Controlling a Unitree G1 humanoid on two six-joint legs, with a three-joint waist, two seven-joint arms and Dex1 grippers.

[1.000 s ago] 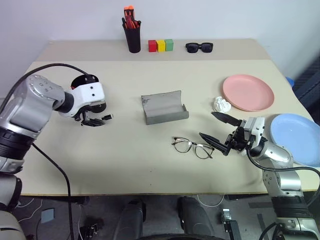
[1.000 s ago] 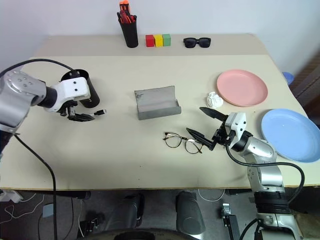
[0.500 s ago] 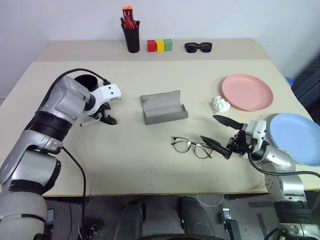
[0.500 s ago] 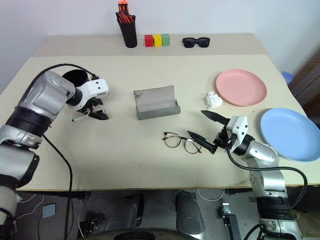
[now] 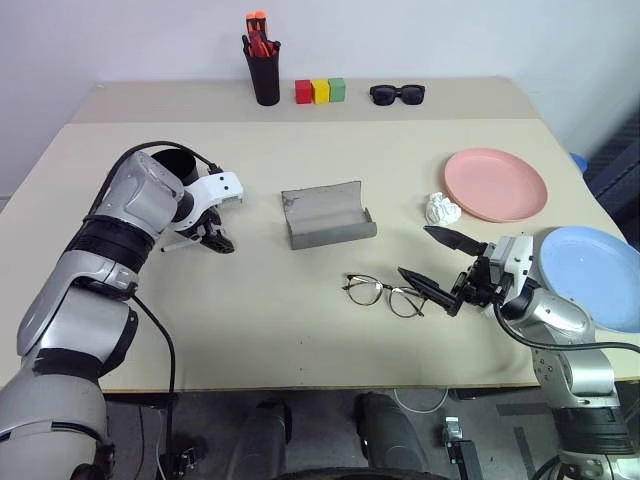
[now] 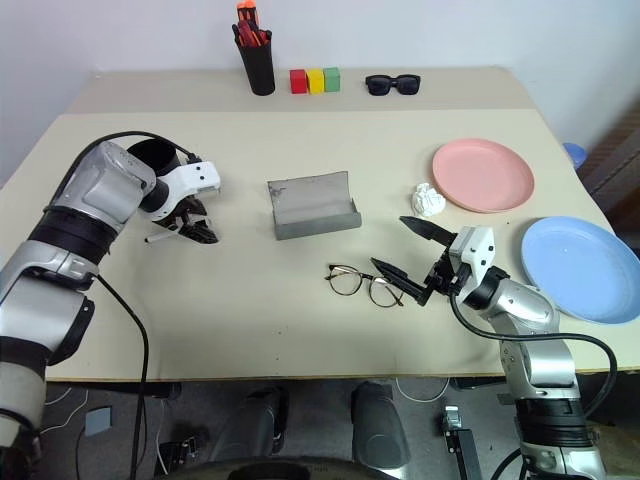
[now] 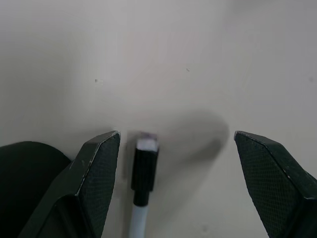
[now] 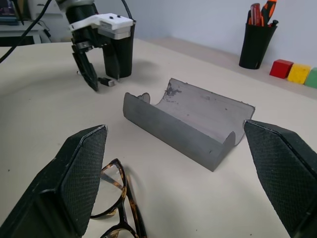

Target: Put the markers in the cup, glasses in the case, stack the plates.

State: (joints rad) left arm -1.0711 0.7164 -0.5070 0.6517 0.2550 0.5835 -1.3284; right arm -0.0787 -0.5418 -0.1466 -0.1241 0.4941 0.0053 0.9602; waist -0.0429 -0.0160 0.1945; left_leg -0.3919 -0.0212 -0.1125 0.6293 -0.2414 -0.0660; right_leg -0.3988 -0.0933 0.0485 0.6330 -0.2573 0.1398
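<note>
On the table [image 5: 300, 330], the case [image 5: 328, 216] lay centrally, the glasses [image 5: 386, 294] in front of it. The cup [image 5: 172, 163] stood to its left, a marker [image 5: 178, 243] just before the cup. Two plates [image 5: 497, 184] [image 5: 592, 276] lay at right.

The left arm covers most of the cup [image 5: 172, 160] and part of the marker [image 5: 175, 245], and the blue plate [image 5: 598, 276] runs off the edge.

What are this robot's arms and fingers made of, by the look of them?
Silver-grey rounded metal-looking segments with black joints and a white wrist block, a black cable looping along each arm. The left gripper and right gripper each carry two black pointed fingers with finely textured pads.
</note>
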